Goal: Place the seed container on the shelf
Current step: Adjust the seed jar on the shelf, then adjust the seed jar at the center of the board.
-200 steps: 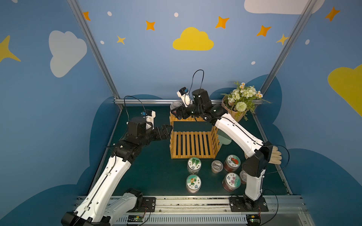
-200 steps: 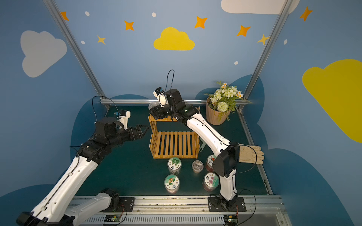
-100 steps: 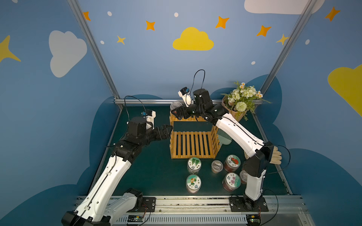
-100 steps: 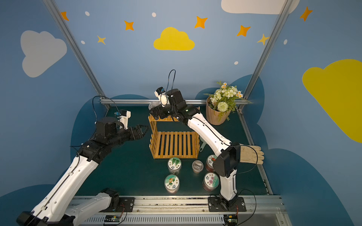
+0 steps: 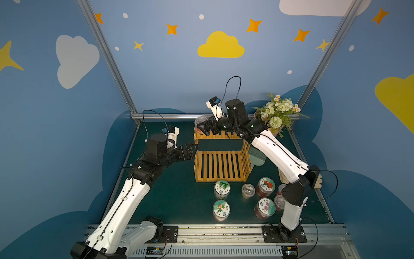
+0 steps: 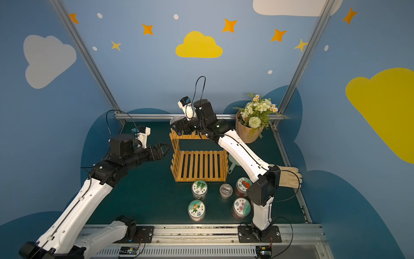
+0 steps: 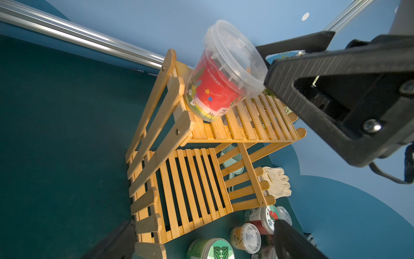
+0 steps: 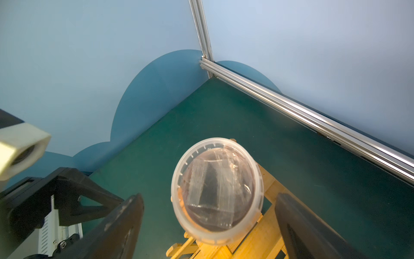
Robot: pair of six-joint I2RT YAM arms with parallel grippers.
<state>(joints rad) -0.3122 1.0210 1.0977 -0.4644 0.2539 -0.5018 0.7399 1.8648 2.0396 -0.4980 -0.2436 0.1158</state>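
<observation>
Jaws of the right gripper (image 8: 208, 210) have spread off the seed container (image 8: 216, 188). It stands on the top tier of the shelf (image 7: 251, 118), directly between them.

A clear-lidded tub (image 8: 216, 190) sits on a corner of the wooden shelf (image 8: 266, 235). The right tool (image 8: 209, 198) holds its jaws wide apart on either side, clear of it. Green bench (image 8: 280, 139) lies beyond.

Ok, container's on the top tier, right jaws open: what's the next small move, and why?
Probably draw the right gripper straight back from the container. The jaws stand open either side of it and it rests on the top tier of the shelf near its end, so any sideways motion could knock it off.
</observation>
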